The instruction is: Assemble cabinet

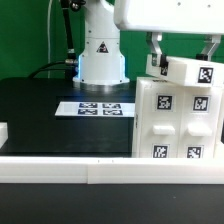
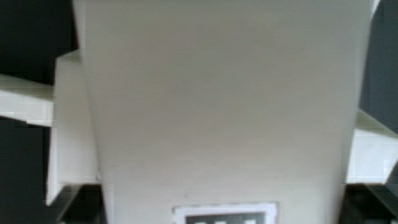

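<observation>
The cabinet (image 1: 175, 122), a large white box with several black-and-white tags, stands at the exterior view's right on the black table. My gripper (image 1: 184, 58) is right above it. Its dark fingers (image 1: 157, 55) flank a smaller white tagged block (image 1: 195, 72) that sits tilted on the cabinet's top. The gripper looks shut on this block. In the wrist view the block (image 2: 214, 110) fills most of the picture as a plain white face, with one tag (image 2: 228, 213) at its edge. White parts of the cabinet (image 2: 27, 100) show past both sides. The fingertips are not clear there.
The marker board (image 1: 100, 107) lies flat in the middle of the table, in front of the robot's white base (image 1: 100, 50). A small white piece (image 1: 3, 130) sits at the exterior view's left edge. A white rail (image 1: 80, 170) runs along the table's front.
</observation>
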You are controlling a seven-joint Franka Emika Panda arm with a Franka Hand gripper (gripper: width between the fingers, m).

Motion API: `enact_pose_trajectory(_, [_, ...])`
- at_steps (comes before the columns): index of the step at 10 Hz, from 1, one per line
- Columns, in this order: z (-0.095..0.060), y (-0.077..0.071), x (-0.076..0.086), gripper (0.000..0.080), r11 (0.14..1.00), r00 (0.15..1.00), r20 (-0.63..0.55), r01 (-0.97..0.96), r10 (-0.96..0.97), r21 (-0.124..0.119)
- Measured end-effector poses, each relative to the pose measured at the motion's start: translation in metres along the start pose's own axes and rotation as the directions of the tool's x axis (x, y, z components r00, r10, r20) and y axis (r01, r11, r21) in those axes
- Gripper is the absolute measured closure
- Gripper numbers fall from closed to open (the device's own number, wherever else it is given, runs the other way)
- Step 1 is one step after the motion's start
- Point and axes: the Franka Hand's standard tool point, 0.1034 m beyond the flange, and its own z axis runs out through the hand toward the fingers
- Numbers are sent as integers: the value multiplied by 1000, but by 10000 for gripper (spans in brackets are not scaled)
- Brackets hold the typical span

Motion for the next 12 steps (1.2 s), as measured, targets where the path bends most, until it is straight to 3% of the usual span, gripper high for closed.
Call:
enact_pose_trajectory(2, [0, 0, 2, 242, 987, 987, -21, -159, 159, 18])
enact_pose_trajectory(5, [1, -3, 4, 242, 900, 900, -32, -432, 434, 52])
enact_pose_trajectory(8, [2, -8, 3, 242, 807, 808, -15, -587, 589, 61])
enact_pose_trajectory(10, [2, -9, 3, 39, 801, 802, -11, -595, 597, 64])
enact_pose_trajectory(12, [0, -9, 4, 3, 811, 812, -11, -582, 584, 64])
